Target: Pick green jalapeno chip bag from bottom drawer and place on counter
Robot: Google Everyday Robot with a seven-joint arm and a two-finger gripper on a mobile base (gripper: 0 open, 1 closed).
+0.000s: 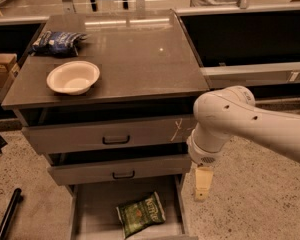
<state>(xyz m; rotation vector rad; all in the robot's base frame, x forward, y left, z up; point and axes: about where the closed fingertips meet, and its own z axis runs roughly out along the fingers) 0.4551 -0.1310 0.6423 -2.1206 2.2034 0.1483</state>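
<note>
The cream-coloured two-finger gripper (pixel 203 184) hangs pointing down from the white robot arm (pixel 240 124), at 5 o'clock in the view. It is just beside the right front corner of the cabinet. Whether it is open or closed: cannot tell.

The wide shallow grey bottom drawer (pixel 90 214) is pulled out. The small crinkly green jalapeno chip bag (pixel 141 214) lies flat and tilted on its floor, at 6 o'clock. The gripper is at the bag's 2 o'clock, apart from it.

The glossy grey-brown counter (pixel 140 59) carries a round white bowl (pixel 73 77) at its 9 o'clock and a dark blue chip bag (pixel 57 40) at its 10 o'clock.
</note>
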